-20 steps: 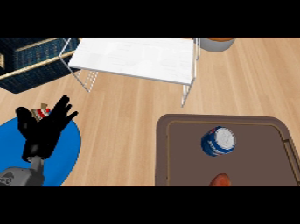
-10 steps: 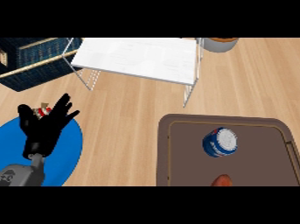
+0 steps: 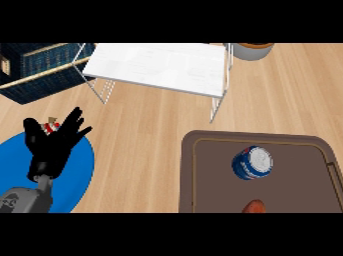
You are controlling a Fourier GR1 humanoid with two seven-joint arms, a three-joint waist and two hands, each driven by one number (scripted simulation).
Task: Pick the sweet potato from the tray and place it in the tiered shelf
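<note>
Head view, nearest edge first: what's that orange lump?

That's the sweet potato (image 3: 255,206). It lies in the brown tray (image 3: 187,170) at its near end, and only its top shows above the lower edge.

And the hand?

The left hand (image 3: 52,147) is over on the left, well apart from the tray. Its fingers are spread and straight, holding nothing, and it stands above a blue plate (image 3: 82,167).

Something small peeks out behind its fingers.

A little red and white thing (image 3: 51,124); I can't tell what it is.

Further back in the tray?

A blue and white can (image 3: 252,162), near the middle, apart from the sweet potato.

Then beyond that?

The tiered shelf (image 3: 159,65), with a white top on thin wire legs. A dark blue basket (image 3: 34,70) stands just beside it on the left, and a grey pot (image 3: 251,50) sits at its far right corner.
</note>
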